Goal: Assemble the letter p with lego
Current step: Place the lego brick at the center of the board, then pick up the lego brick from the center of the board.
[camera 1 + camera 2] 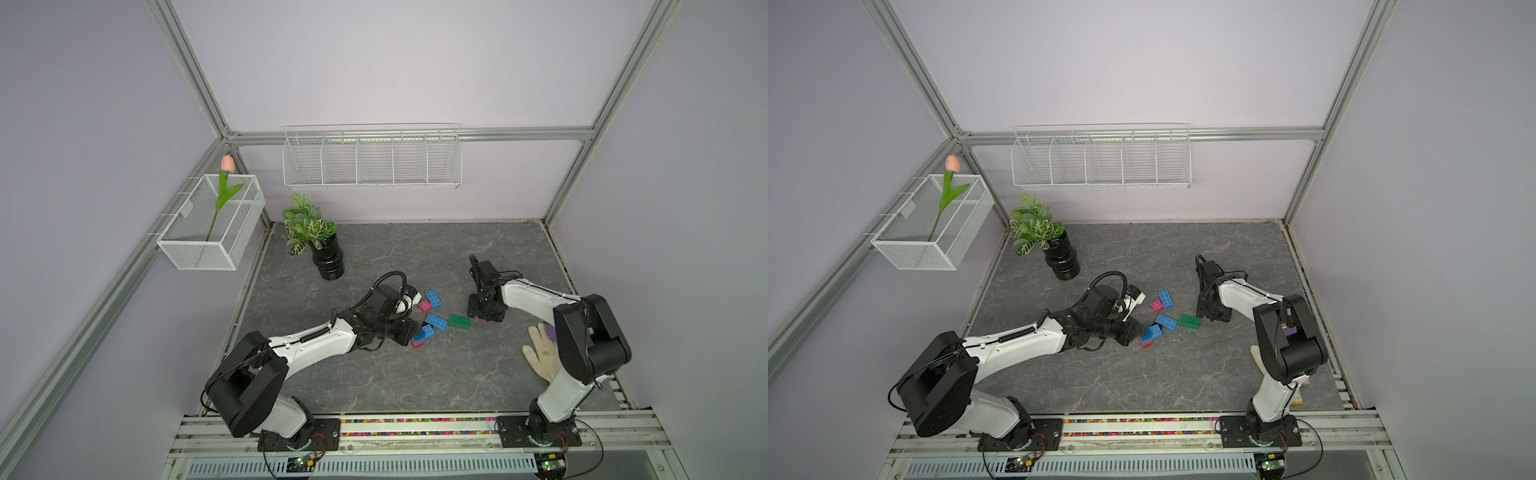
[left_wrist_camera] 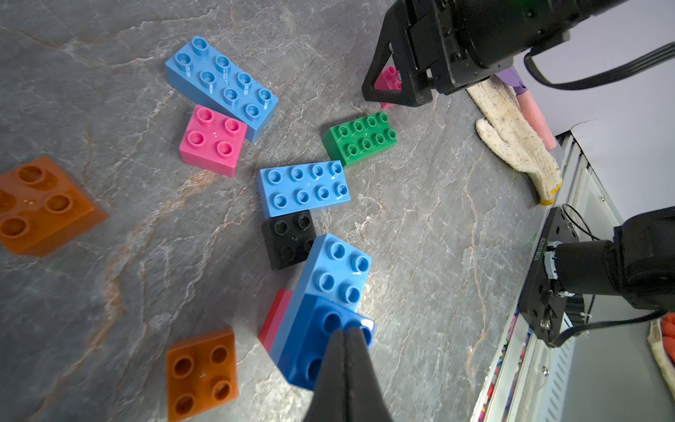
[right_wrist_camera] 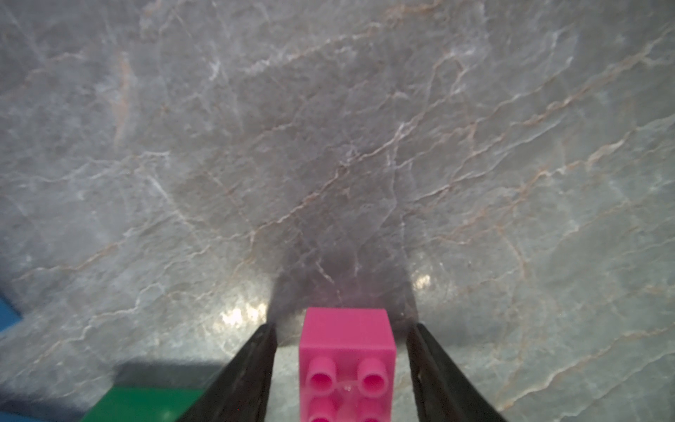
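Left jaws pressed together over blue brick (image 2: 310,345); right jaws spread astride pink brick (image 3: 347,336). Bricks likely light, stiff, slick: pinch flat sides.

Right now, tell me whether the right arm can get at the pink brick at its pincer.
Probably yes: the right pincer stands open astride the pink brick, a gap on each side; the green brick lies outside the jaws.

This is a robotics lab cell. An aluminium frame (image 1: 189,70) carries plain lilac wall panels (image 1: 395,62), and the left arm (image 1: 316,343) and right arm (image 1: 528,297) are mounted on a rail (image 1: 415,427) along the tabletop (image 1: 415,374).
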Controlling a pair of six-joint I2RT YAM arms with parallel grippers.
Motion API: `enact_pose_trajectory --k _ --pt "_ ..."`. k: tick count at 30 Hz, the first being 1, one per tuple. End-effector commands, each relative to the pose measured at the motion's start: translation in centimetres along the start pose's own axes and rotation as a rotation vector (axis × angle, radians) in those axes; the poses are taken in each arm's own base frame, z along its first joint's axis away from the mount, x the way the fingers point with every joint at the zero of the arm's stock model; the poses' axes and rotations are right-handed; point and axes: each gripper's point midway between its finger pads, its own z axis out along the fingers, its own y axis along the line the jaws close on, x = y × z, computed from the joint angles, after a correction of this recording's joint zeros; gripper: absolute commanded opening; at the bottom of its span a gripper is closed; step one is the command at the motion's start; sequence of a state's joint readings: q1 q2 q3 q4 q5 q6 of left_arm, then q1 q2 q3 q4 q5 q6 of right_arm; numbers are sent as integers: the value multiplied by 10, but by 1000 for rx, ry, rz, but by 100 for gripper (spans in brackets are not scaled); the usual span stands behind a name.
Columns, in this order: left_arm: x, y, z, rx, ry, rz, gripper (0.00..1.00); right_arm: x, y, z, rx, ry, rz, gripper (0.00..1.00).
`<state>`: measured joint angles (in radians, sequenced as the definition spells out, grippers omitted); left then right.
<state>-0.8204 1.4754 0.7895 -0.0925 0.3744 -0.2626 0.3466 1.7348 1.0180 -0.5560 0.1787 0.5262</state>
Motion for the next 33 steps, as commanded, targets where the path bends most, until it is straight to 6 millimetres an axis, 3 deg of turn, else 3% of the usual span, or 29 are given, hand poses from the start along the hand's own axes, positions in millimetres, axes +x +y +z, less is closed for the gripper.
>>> enact_pose_trajectory --k 1,15,33 --pt "-7 -1 3 -3 -7 24 0 10 -5 -3 -1 29 4 61" --pt "5 7 4 -31 21 7 0 8 -7 -17 -2 9 3 53" --pt "8 9 5 -40 28 3 0 10 -8 -11 10 22 -3 41"
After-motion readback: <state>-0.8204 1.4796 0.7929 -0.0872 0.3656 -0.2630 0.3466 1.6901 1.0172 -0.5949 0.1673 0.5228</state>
